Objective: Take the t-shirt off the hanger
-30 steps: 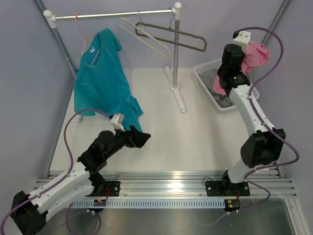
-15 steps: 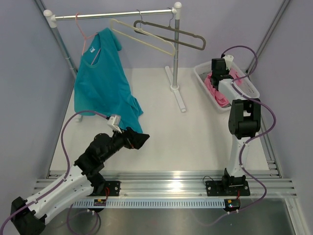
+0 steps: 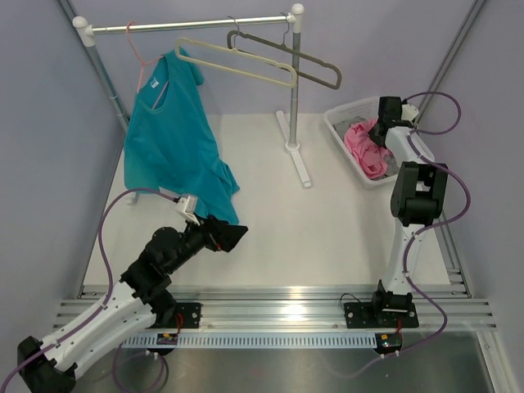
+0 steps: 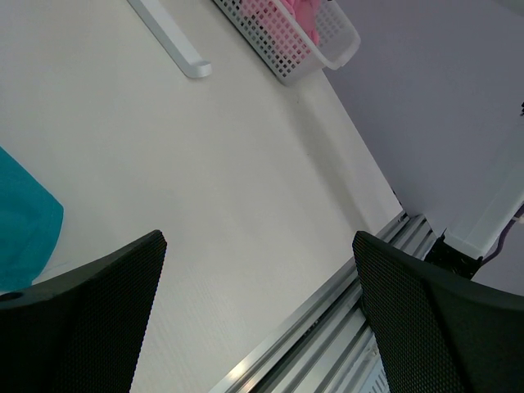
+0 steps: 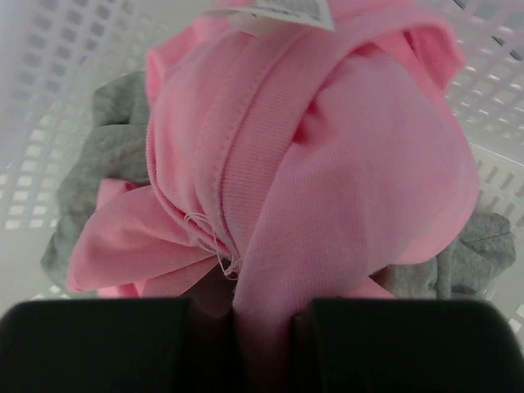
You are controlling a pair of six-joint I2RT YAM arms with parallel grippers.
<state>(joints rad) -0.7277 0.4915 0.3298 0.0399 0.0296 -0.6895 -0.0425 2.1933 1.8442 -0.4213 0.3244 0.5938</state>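
Between the right jaws, clamped shut down in the white basket (image 3: 337, 116), sits a fold of the pink t-shirt (image 5: 327, 164), well apart from the cream hanger (image 3: 237, 69) on the rail, while the left jaws gape open above the tabletop (image 4: 246, 188).

The pink t-shirt (image 3: 361, 144) is lying bunched in the white basket (image 3: 348, 107). The cream hanger (image 3: 233, 67) is hanging bare and tilted on the rail (image 3: 188, 25).

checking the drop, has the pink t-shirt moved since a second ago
Yes. The pink t-shirt went from above the white basket's far right rim down into it, leftward, with the right gripper shut on it.
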